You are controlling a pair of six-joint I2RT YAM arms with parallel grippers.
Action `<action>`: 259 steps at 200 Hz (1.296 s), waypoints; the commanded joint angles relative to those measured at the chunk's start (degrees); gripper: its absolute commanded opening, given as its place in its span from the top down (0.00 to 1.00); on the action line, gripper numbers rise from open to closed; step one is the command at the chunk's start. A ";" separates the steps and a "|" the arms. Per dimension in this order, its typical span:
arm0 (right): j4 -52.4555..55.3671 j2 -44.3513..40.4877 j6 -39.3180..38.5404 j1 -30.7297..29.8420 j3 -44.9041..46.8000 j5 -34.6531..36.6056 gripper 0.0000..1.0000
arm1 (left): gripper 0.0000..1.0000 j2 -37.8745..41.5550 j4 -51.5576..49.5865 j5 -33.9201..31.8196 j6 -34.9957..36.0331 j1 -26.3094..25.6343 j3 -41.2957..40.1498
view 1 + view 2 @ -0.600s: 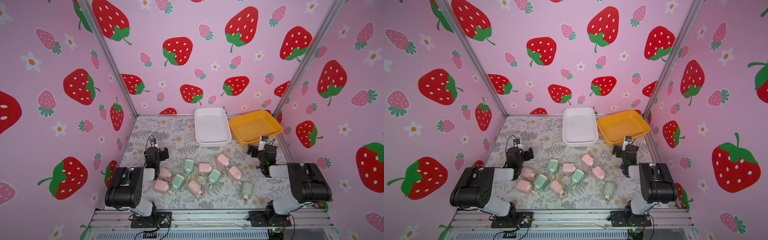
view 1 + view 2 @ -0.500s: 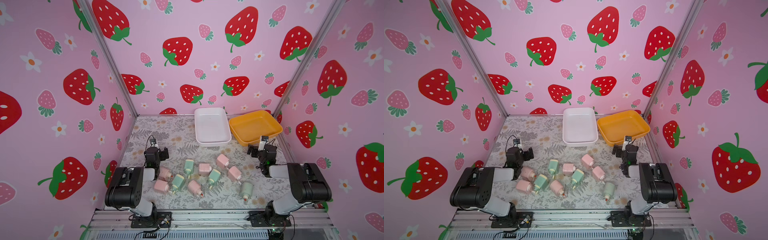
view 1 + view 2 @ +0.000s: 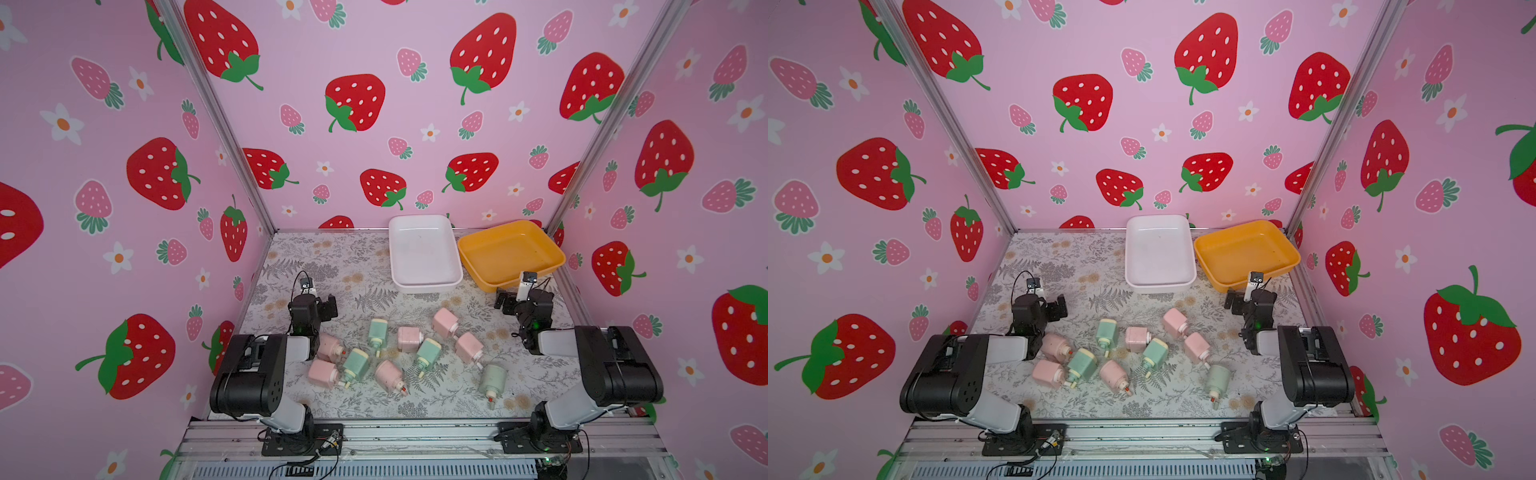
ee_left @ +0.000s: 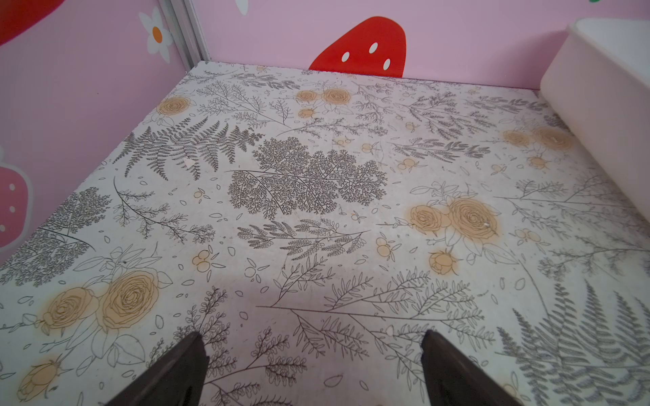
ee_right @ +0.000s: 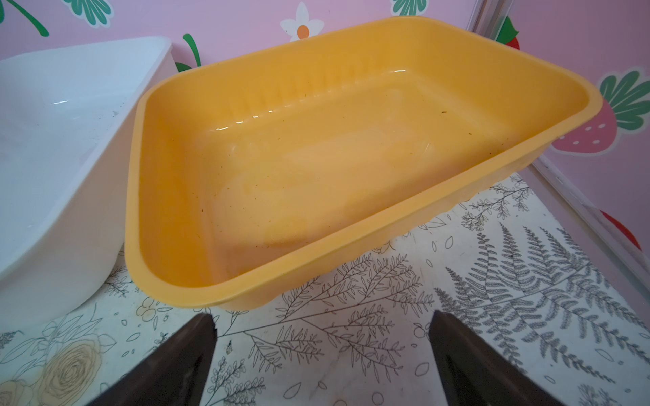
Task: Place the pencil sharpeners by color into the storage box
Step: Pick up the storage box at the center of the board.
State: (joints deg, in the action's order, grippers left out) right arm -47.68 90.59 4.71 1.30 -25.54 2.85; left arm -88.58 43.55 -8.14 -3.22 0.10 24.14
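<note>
Right now you are seeing all ten pencil sharpeners (image 3: pixel 409 338) lying in a loose cluster on the front half of the floral surface (image 3: pixel 332 266), six of them pink and four mint green, well apart from both boxes. A pink one (image 3: pixel 330 347) is sitting just beside the left arm (image 3: pixel 257 374), and a green one (image 3: pixel 492 379) is lying a little apart at the cluster's right edge. The left fingers (image 4: pixel 169 372) are standing wide apart over bare surface, holding nothing. The right fingers (image 5: pixel 165 365) are likewise spread wide and gripping nothing, pointing at the near rim of the orange box (image 5: pixel 316 288). The white box (image 3: pixel 428 286) is sitting just beside it at the back of the surface. Their rims are possibly touching, though the views are not settling that.
</note>
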 commanded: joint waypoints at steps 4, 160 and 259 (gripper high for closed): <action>0.11 -0.04 0.34 0.19 0.14 -0.27 0.00 | 0.00 0.05 1.31 -0.04 -0.05 -0.32 1.27; 49.90 -27.13 30.84 0.19 -17.82 -6.56 0.00 | 0.00 13.95 -51.81 -16.75 -22.91 -20.76 31.76; 63.88 -29.93 33.09 0.19 -22.67 -14.16 0.00 | 0.02 -12.94 -65.81 -2.41 -21.60 -22.85 60.93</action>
State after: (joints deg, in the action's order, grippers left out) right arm 11.81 62.04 38.33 1.32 -48.29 -9.89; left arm -96.38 -18.39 -15.18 -27.27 -22.52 75.85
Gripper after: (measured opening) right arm 0.995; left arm 0.998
